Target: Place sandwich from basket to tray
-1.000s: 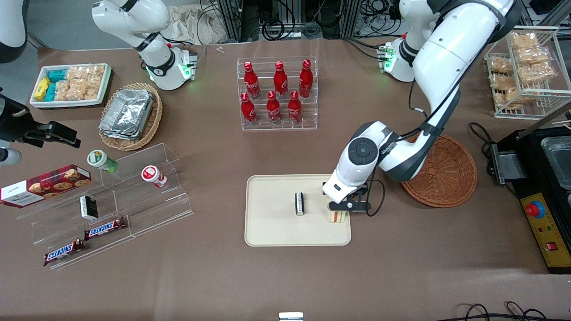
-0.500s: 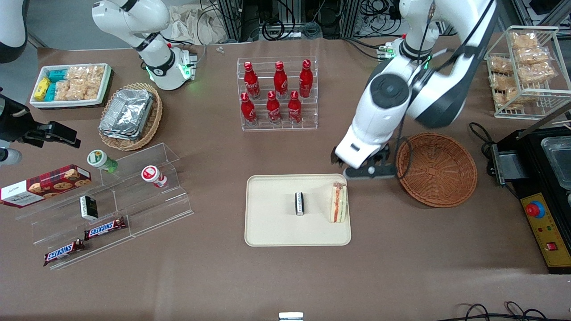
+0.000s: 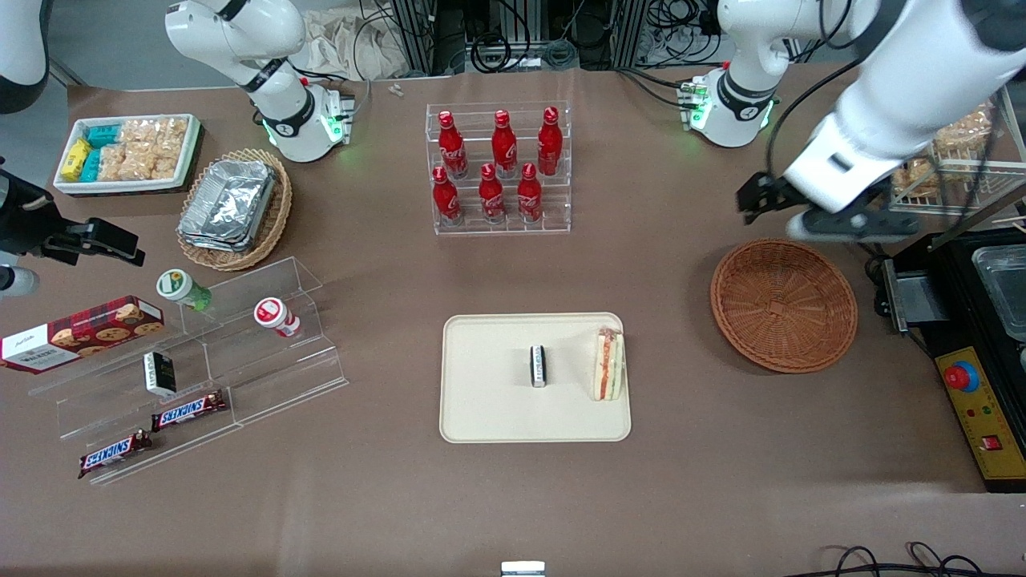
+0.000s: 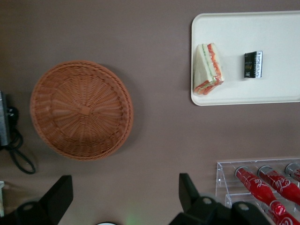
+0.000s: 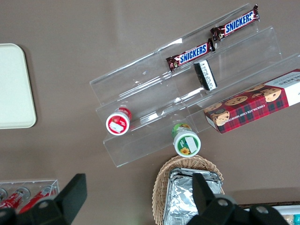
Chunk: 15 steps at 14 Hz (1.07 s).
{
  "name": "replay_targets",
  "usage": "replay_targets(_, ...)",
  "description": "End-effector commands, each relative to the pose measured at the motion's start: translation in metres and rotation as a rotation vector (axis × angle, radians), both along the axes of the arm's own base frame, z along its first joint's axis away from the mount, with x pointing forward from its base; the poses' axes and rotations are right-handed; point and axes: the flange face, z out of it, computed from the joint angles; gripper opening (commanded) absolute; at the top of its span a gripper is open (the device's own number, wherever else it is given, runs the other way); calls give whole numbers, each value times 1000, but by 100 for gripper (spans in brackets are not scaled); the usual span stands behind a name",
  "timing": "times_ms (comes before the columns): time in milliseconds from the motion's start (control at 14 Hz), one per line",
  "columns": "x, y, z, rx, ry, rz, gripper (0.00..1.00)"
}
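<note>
The sandwich (image 3: 607, 365) lies on the cream tray (image 3: 497, 409), at the tray's edge nearest the basket; it also shows in the left wrist view (image 4: 209, 69). The reddish-brown wicker basket (image 3: 784, 304) is empty and stands beside the tray, toward the working arm's end. My left gripper (image 3: 809, 215) is open and empty, raised high above the table, a little farther from the front camera than the basket. In the left wrist view its fingers (image 4: 187, 192) stand wide apart around the gripper's middle (image 4: 123, 194), with the basket (image 4: 82, 110) and tray (image 4: 262, 93) below.
A small black packet (image 3: 539, 365) lies mid-tray. A clear rack of red bottles (image 3: 501, 168) stands farther from the front camera than the tray. A wire rack of snacks (image 3: 946, 128) and a black machine (image 3: 978, 336) stand at the working arm's end.
The gripper let go of the sandwich on the tray, then rose and swung away past the basket toward the working arm's end. The sandwich stays on the tray.
</note>
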Motion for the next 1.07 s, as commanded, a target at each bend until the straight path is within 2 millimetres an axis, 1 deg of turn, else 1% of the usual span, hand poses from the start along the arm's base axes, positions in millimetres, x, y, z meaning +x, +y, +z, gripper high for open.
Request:
replay_targets(0, -33, 32, 16, -28, -18, 2, 100)
replay_targets(143, -37, 39, 19, -28, -27, 10, 100)
replay_targets(214, -34, 46, 20, -32, -30, 23, 100)
replay_targets(286, -28, 48, 19, -26, -39, 39, 100)
replay_targets(429, -4, 45, 24, -32, -54, 62, 100)
replay_targets(571, 27, 42, 31, -36, -63, 91, 100)
replay_targets(714, 42, 40, 35, -26, -56, 85, 100)
replay_targets(857, 42, 41, 31, 44, -42, 75, 100)
replay_targets(1000, 41, 41, 30, 51, -32, 72, 100)
